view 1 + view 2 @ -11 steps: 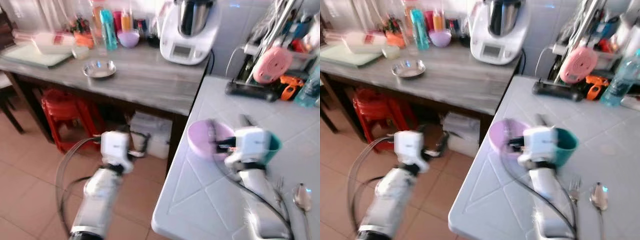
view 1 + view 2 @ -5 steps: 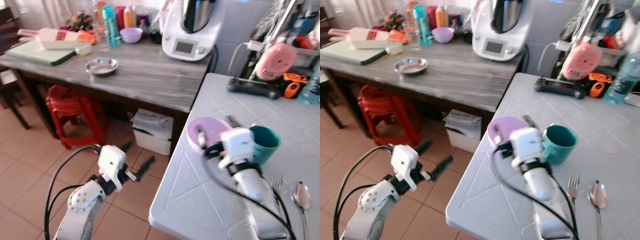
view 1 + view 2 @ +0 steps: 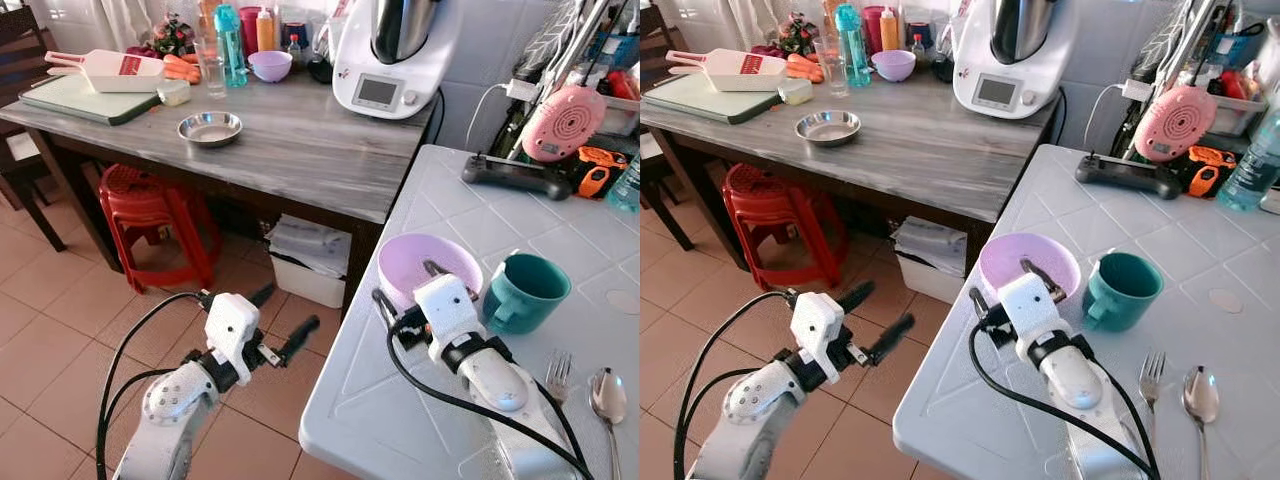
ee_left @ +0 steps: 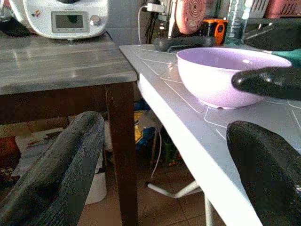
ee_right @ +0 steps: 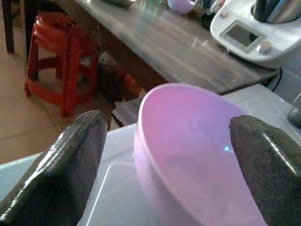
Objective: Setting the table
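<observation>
Spread wide, my right gripper (image 3: pixel 1010 285) straddles the near rim of the bowl (image 3: pixel 1028 266), one finger inside, one outside, not yet pinching. It sits near the counter (image 3: pixel 970 400) edge, with the mug (image 3: pixel 1120 290) just beside it and the fork (image 3: pixel 1148 376) and spoon (image 3: pixel 1200 397) nearer me. I judge the setting barely begun; everything waits to be carried. My left gripper (image 3: pixel 868 318) hangs parted above the floor.
</observation>
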You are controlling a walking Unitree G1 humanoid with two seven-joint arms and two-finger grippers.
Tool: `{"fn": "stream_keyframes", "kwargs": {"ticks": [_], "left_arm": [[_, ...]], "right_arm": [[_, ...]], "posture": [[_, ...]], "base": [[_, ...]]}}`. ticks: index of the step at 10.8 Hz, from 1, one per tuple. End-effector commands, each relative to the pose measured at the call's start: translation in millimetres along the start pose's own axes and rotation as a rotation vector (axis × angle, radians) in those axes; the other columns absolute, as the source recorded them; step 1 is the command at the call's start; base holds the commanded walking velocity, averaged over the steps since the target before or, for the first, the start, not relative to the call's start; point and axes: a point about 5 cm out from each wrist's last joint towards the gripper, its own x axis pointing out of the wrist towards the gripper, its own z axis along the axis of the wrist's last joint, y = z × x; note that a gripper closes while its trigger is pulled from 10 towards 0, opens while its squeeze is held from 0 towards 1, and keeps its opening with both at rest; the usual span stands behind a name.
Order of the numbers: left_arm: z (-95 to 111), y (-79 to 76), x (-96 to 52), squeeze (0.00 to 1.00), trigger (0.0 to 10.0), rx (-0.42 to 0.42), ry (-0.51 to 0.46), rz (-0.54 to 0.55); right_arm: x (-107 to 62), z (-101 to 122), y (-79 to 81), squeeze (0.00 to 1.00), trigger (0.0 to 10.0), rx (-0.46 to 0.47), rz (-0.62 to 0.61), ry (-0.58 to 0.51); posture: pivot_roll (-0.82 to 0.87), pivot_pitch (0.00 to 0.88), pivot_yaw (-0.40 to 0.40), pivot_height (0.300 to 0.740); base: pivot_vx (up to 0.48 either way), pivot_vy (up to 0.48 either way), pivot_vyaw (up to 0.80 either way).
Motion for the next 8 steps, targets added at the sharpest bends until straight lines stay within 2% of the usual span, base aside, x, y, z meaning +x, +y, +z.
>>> {"fn": "stream_keyframes", "kwargs": {"ticks": [1, 3, 4, 8], "left_arm": [[1, -0.2, 0.4, 0.0, 10.0, 0.002, -0.001, -0.016], [0, 1.0, 0.0, 0.0, 10.0, 0.006, 0.003, -0.021], [-1, 1.0, -0.3, 0.0, 10.0, 0.008, 0.004, -0.025], [-4, 0.2, -2.6, 0.0, 10.0, 0.011, 0.021, -0.04]], "right_arm": [[0.1, -3, -2.0, 0.0, 10.0, -0.03, 0.012, 0.026], [4.6, -11, -9.6, 0.0, 10.0, -0.081, 0.057, 0.086], [7.0, -15, -12.8, 0.0, 0.0, -0.101, 0.071, 0.104], [15.8, -11, -28.4, 0.0, 0.0, -0.149, 0.196, 0.169]], "posture": [[0.04, 0.003, -0.027, 0.74], [0.04, 0.002, -0.023, 0.74], [0.04, 0.002, -0.023, 0.74], [0.04, 0.004, -0.027, 0.74]], "base": [[0.0, 0.0, 0.0], [0.0, 0.0, 0.0], [0.0, 0.0, 0.0], [0.0, 0.0, 0.0]]}}
